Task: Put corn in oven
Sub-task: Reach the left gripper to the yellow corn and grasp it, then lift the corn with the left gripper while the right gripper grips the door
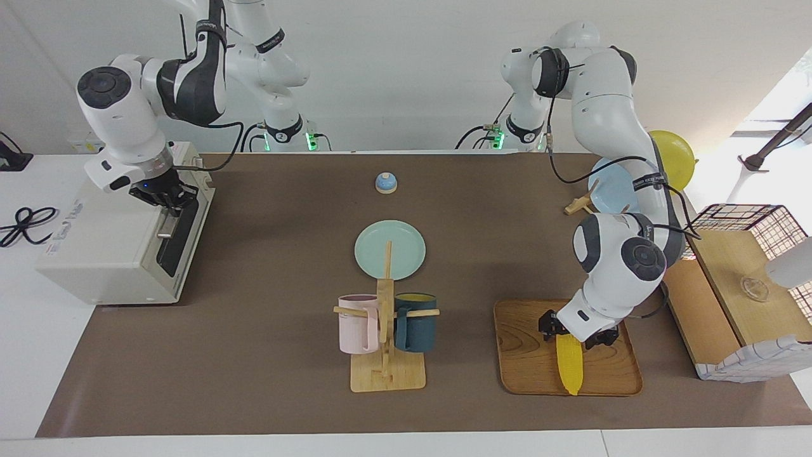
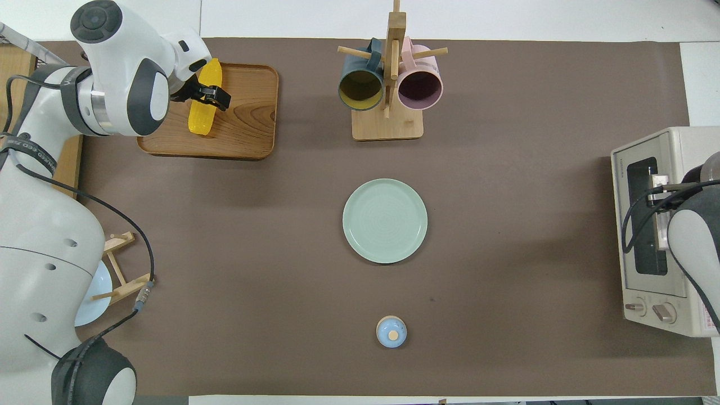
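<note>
Straddling the corn [image 1: 569, 365] on its tray [image 1: 526, 362], left tool [image 1: 576, 328] spread; right tool [image 1: 166, 198] pinching oven [image 1: 108, 254] handle [image 1: 170, 222].

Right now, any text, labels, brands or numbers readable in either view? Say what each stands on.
Nothing can be read for certain.
oven: small dark brand lettering beside the glass door, too small to read.
oven, near the knobs: red-and-white warning sticker, print too small to read.
oven top in the facing view: grey printed lettering, blurred.
arm base rings: small white markings, unreadable.
Elsewhere no lettering shows.
</note>
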Motion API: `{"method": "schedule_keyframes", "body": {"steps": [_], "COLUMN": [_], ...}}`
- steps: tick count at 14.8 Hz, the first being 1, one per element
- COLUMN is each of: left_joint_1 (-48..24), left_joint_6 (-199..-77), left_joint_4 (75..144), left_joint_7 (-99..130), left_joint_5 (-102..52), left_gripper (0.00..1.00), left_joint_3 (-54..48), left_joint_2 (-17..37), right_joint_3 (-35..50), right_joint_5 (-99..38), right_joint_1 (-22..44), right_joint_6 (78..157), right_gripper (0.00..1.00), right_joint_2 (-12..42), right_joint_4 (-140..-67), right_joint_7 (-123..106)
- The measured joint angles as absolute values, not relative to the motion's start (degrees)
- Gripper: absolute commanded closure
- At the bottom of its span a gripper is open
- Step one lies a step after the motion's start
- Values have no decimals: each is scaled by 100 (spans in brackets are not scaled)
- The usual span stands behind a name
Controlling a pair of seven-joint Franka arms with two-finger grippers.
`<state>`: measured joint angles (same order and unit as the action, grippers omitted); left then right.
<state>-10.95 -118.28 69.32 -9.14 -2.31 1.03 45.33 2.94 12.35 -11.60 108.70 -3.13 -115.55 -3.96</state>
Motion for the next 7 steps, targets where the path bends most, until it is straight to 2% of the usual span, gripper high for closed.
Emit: {"method": "schedule_keyframes", "body": {"steps": [1,3,4,7], "left_joint_1": [-1095,-1095,-1095,-1095], "left_joint_6": [-11847,-11859,-11862,-11866], "left_joint_4": [6931,6931,6931,6931], "left_joint_7": [-927,-957,-976,-991], "left_joint_5": [-231,-222,-205,-148], "left_gripper": [0,13,23,60], "left_joint_3": [105,111,114,122], "left_joint_2": [4548,4555,4555,4558], "right_joint_3": [294,296,297,299], "right_joint_5": [1333,1394,1398,1404], "right_joint_1": [-1160,-1160,-1160,-1160], "right_joint_6": [10870,10870,10870,10873], "right_gripper": [100,100,100,100], "right_joint_2": [-313,-313,-313,-314], "right_joint_4": [-11560,-11569,-11570,-11578], "right_joint_7": [-396,-396,-396,-396]}}
